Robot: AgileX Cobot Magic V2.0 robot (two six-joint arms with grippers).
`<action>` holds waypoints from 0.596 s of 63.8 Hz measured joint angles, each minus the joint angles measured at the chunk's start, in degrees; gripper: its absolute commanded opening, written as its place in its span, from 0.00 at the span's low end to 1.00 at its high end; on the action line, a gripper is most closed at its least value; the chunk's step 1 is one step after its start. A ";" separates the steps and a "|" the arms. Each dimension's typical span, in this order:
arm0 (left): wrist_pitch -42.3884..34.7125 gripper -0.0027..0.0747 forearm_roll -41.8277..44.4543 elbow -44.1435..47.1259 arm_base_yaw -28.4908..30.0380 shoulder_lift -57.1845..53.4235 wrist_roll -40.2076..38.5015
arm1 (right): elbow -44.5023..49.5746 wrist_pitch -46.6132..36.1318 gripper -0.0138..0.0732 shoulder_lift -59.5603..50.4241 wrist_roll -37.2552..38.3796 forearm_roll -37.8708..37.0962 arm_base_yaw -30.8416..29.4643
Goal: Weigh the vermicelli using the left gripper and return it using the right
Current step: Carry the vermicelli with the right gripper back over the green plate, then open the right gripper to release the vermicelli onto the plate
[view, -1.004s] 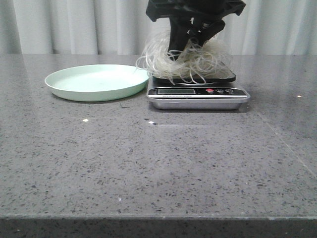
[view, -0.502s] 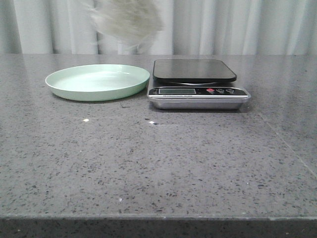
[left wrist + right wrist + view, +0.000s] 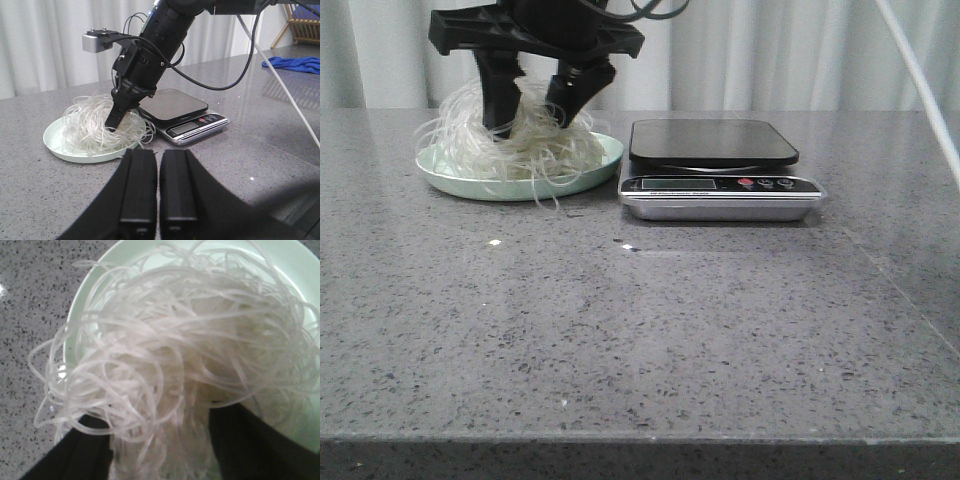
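Vermicelli (image 3: 510, 145) sits heaped on the pale green plate (image 3: 605, 160), and we see the right gripper (image 3: 535, 115) reaching down into the top of the pile. Its two black fingers (image 3: 498, 100) straddle a bunch of the white strands; in the right wrist view the noodles (image 3: 185, 365) rise between the dark fingers (image 3: 250, 445) on either side, so we read this gripper as open around the tangle, with the bulk of it resting on the plate (image 3: 300, 270) just beneath. Loose loops spill past the rim on the side away from the scale and droop over the near edge onto the grey table (image 3: 640, 330).

Just beside the right gripper, on its outer side, stands the digital scale (image 3: 720, 180), its black platform bare and its rim close to the plate's edge, whether touching we cannot tell.

Our left gripper (image 3: 156, 195) hovers well back from the plate, low over the table, nearer to us than the pile. Its two flat black fingers (image 3: 137, 185) lie side by side with only a thin slit between them, and nothing is held there. From its wrist view we see the right arm (image 3: 160, 40), with cables trailing, leaning down to the vermicelli (image 3: 95, 125) ahead of it, the scale (image 3: 187, 122) off to one side, and a blue cloth (image 3: 295, 64) far across the table.
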 measured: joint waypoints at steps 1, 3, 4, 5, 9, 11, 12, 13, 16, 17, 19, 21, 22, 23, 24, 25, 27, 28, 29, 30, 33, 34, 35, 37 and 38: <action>0.00 0.22 0.00 0.00 0.00 0.00 0.00 | -0.21 0.14 0.85 0.00 0.00 0.00 0.00; 0.00 0.22 0.00 0.00 0.00 0.00 0.00 | -0.33 0.24 0.84 -0.25 0.00 -0.10 0.00; 0.00 0.22 0.00 0.00 0.00 0.00 0.00 | -0.31 0.34 0.85 -0.52 0.00 -0.10 0.00; 0.00 0.22 0.00 0.00 0.00 0.00 0.00 | -0.31 0.34 0.85 -0.64 0.00 -0.10 -0.11; 0.00 0.22 0.00 0.00 0.00 0.00 0.00 | -0.31 0.71 0.85 -1.83 0.00 -0.21 -0.48; 0.00 0.22 0.00 0.00 0.00 0.00 0.00 | -0.31 0.84 0.85 -2.61 0.00 -0.21 -0.67; 0.00 0.22 0.00 0.00 0.00 0.00 0.00 | -0.31 0.94 0.85 -3.11 0.00 -0.21 -0.78; 0.00 0.22 0.00 0.00 0.00 0.00 0.00 | -0.31 0.94 0.85 -3.61 0.00 -0.21 -1.07; 0.00 0.22 0.00 0.00 0.00 0.00 0.00 | -0.19 0.94 0.85 -5.38 0.00 -0.09 -1.71; 0.00 0.22 0.00 0.00 0.00 0.00 0.00 | -0.18 0.94 0.85 -6.05 0.00 0.04 -1.94; 0.00 0.22 0.00 0.00 0.00 0.00 0.00 | 0.37 0.62 0.85 -7.94 0.00 0.04 -2.42; 0.00 0.22 0.00 0.00 0.00 0.00 0.00 | 1.28 0.11 0.85 -10.09 0.00 0.04 -3.12; 0.00 0.22 0.00 0.00 0.00 0.00 0.00 | 1.79 -0.13 0.85 -10.52 0.00 0.04 -3.42; 0.00 0.22 0.00 0.00 0.00 0.00 0.00 | 2.35 -0.43 0.85 -11.44 0.00 0.12 -3.71; 0.00 0.22 0.00 0.00 0.00 0.00 0.00 | 2.98 -0.75 0.85 -12.40 0.00 0.12 -4.05; 0.00 0.22 0.00 0.00 0.00 0.00 0.00 | 3.69 -1.04 0.85 -13.39 0.00 0.16 -4.38; 0.00 0.22 0.00 0.00 0.00 0.00 0.00 | 5.30 -2.03 0.85 -15.97 0.00 0.26 -5.29; 0.00 0.22 0.00 0.00 0.00 0.00 0.00 | 6.22 -2.18 0.85 -16.49 0.00 0.26 -5.47; 0.00 0.22 0.00 0.00 0.00 0.00 0.00 | 7.20 -2.60 0.85 -17.58 0.00 0.26 -5.86; 0.00 0.22 0.00 0.00 0.00 0.00 0.00 | 7.73 -3.03 0.85 -18.68 0.00 0.26 -6.27; 0.00 0.22 0.00 0.00 0.00 0.00 0.00 | 11.76 -4.41 0.85 -22.07 0.00 0.26 -7.53; 0.00 0.22 0.00 0.00 0.00 0.00 0.00 | 13.69 -5.10 0.85 -23.82 0.00 0.26 -8.17; 0.00 0.22 0.00 0.00 0.00 0.00 0.00 | 14.34 -5.35 0.85 -24.42 0.00 0.26 -8.40; 0.00 0.22 0.00 0.00 0.00 0.00 0.00 | 17.09 -6.55 0.85 -27.37 0.00 0.26 -9.52; 0.00 0.22 0.00 0.00 0.00 0.00 0.00 | 19.21 -7.05 0.85 -28.57 0.00 0.26 -9.97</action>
